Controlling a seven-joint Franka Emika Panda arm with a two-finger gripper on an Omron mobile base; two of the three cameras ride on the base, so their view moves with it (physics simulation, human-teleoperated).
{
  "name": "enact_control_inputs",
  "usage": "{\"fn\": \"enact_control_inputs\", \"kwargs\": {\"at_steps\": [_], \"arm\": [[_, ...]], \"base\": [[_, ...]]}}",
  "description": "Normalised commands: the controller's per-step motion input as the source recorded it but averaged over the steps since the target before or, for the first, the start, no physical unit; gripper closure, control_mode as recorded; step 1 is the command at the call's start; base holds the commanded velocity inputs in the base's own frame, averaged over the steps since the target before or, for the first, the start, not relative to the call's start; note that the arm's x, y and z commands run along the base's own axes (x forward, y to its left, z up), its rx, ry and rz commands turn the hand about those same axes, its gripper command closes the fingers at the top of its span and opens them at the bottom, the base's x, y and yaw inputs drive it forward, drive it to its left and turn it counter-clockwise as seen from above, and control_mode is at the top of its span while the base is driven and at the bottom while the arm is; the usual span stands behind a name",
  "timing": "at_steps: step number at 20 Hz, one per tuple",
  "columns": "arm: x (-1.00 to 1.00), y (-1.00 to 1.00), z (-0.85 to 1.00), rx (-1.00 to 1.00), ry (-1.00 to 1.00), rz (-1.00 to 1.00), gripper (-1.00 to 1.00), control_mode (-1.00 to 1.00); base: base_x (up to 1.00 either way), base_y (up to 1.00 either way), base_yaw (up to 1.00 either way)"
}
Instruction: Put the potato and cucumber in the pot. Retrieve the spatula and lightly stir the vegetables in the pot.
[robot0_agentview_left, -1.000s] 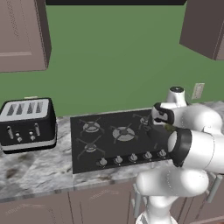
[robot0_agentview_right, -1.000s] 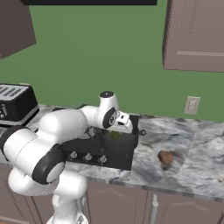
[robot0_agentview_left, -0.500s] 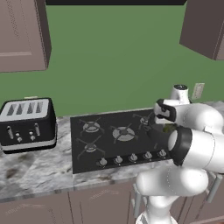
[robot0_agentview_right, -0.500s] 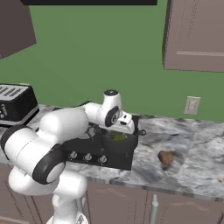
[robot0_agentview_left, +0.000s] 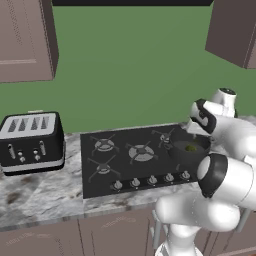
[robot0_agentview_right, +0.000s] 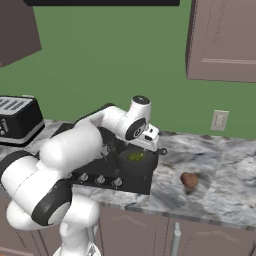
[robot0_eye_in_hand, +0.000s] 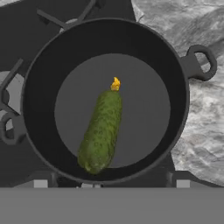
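Note:
The dark round pot (robot0_eye_in_hand: 43, 65) stands on the stove's right front burner, and the green cucumber (robot0_eye_in_hand: 101, 131) lies free on its bottom. My gripper (robot0_eye_in_hand: 111, 186) hangs just above the pot, open, its tips spread wide at the bottom of the hand view with nothing between them. From the right base view, the gripper (robot0_agentview_right: 142, 146) hovers over the pot (robot0_agentview_right: 134, 165) with the cucumber (robot0_agentview_right: 135, 156) inside. The reddish-brown potato (robot0_agentview_right: 189, 179) rests on the marble counter right of the stove. The pot (robot0_agentview_left: 189, 150) and cucumber (robot0_agentview_left: 190, 148) also show from the left. The spatula is out of view.
A black toaster (robot0_agentview_left: 31, 140) sits on the counter left of the black stove (robot0_agentview_left: 130, 155), whose knobs line its front edge. Wall cabinets hang at the upper left and right. A wall outlet (robot0_agentview_right: 218, 120) is behind the potato. Marble counter (robot0_agentview_right: 225, 170) stretches to the right.
The jaws have spread wide and let go of the cucumber, which now lies in the pot. The hand has drifted slightly up and to the right over the pot.

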Motion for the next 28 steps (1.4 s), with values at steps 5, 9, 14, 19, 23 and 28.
{"fn": "enact_control_inputs", "kwargs": {"at_steps": [5,9,14,19,23,28], "arm": [[-0.55,-0.45,0.48,0.02,0.0,-0.03,-1.0,-1.0],[-0.61,-0.69,0.17,0.0,0.0,-0.05,-1.0,-1.0],[-0.46,-0.69,0.0,0.0,0.04,-0.08,-1.0,-1.0],[-0.2,-0.59,-0.04,0.0,0.09,-0.1,-1.0,-1.0],[-0.1,-0.58,0.0,0.0,0.07,-0.08,-1.0,-1.0],[-0.02,-0.5,-0.18,0.0,0.09,-0.04,-1.0,-1.0]], "base": [[0.0,0.0,0.0],[0.0,0.0,0.0],[0.0,0.0,0.0],[0.0,0.0,0.0],[0.0,0.0,0.0],[0.0,0.0,0.0]]}}
